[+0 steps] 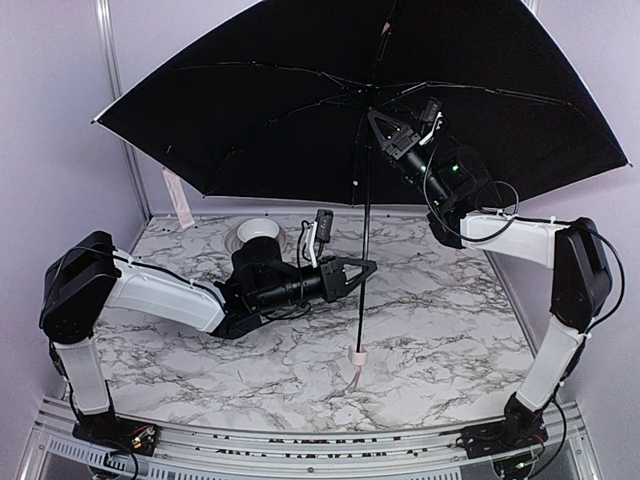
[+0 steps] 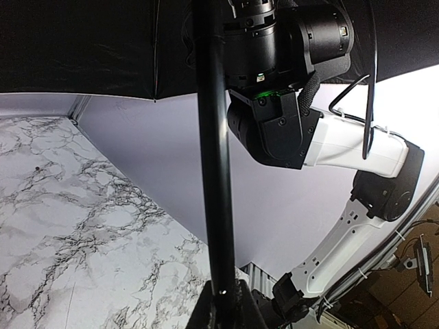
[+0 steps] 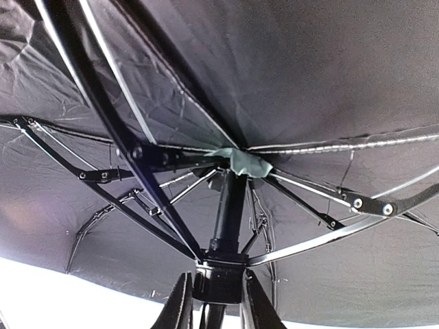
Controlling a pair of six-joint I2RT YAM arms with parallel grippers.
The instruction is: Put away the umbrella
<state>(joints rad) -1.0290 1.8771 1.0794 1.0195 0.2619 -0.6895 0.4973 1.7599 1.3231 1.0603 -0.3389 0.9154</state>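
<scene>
The umbrella [image 1: 300,100] stands open and upright, its black lining facing me and its pale pink handle knob [image 1: 356,355] hanging above the marble table. My left gripper [image 1: 368,267] is shut on the thin black shaft [image 2: 214,171] about midway up; its fingers [image 2: 250,312] flank the shaft. My right gripper [image 1: 375,115] is high under the canopy, slightly open around the black runner [image 3: 221,274] where the ribs meet, with the fingers [image 3: 180,305] on both its sides. The pink outside of the canopy is hidden.
A white bowl-like round object [image 1: 258,231] sits at the back of the table behind my left arm. A pale strip [image 1: 178,200] hangs near the back left wall. The canopy spans almost wall to wall. The right arm [image 2: 357,147] rises along the right wall.
</scene>
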